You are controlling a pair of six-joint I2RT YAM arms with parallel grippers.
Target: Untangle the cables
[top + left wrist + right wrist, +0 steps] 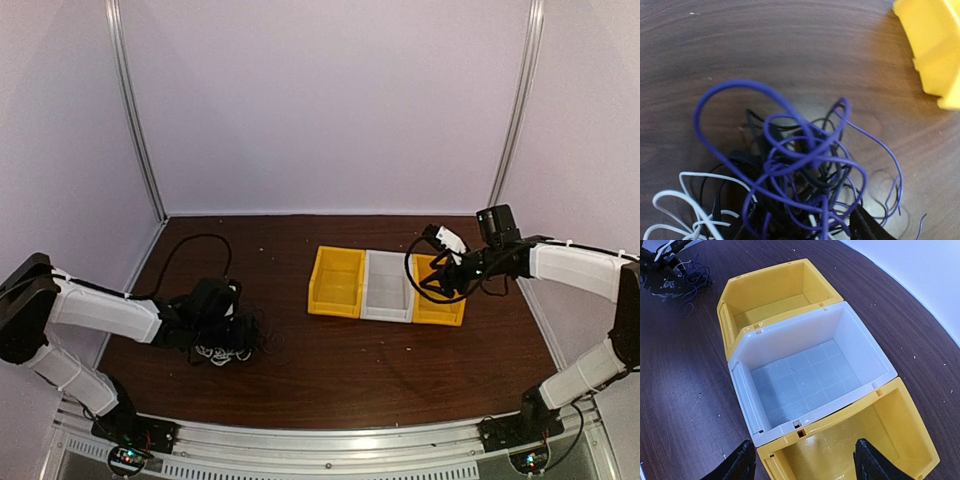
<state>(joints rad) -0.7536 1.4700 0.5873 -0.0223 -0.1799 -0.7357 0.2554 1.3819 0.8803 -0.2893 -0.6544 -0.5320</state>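
2 tools: left tool [225, 325] hung over tangled blue, black, white cables [800, 170], its grip impossible to tell; right tool [807, 461] gaped apart above yellow and white plastic bins [860, 345].

Two yellow bins [337, 282], one white bin [388, 285], one cable tangle [805, 165], two arms [100, 310]

Left tool [232, 332] low; right tool [805, 462] hovering, jaws apart.

You're looking at a purple cable [735, 83], a black cable [751, 122] and a white cable [702, 174], a dark brown wood-grain table [790, 45], yellow bins [771, 287], and a white bin [865, 347] with a squared floor.
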